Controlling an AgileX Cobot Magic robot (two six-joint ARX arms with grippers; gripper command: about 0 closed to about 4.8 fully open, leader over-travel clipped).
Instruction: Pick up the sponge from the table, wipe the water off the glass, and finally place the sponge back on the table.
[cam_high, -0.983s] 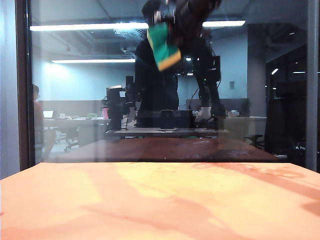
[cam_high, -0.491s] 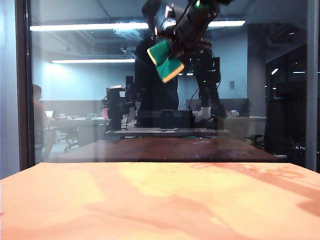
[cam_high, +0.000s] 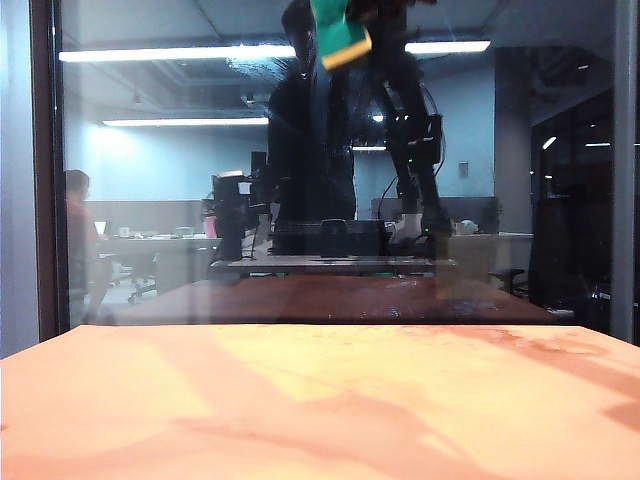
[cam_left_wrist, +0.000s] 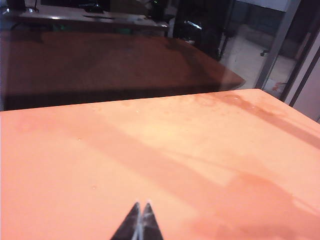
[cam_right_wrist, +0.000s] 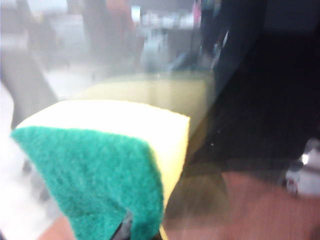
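now the right gripper (cam_right_wrist: 127, 227) has carried the sponge (cam_high: 338, 30) higher up the glass (cam_high: 150, 200), from mid-pane a second ago to the top edge of the exterior view, jaws clamped on it. hazy water (cam_high: 255, 70) streaks sit just beside it, so wiping looks underway. the left gripper (cam_left_wrist: 140, 222) hovers low over the table (cam_left_wrist: 100, 165), tips pressed together, holding nothing.

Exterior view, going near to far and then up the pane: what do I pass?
Bare table → foot of the glass → streaky water high on the pane → sponge at the top edge, held up there by the right gripper. The left gripper is not in this view.
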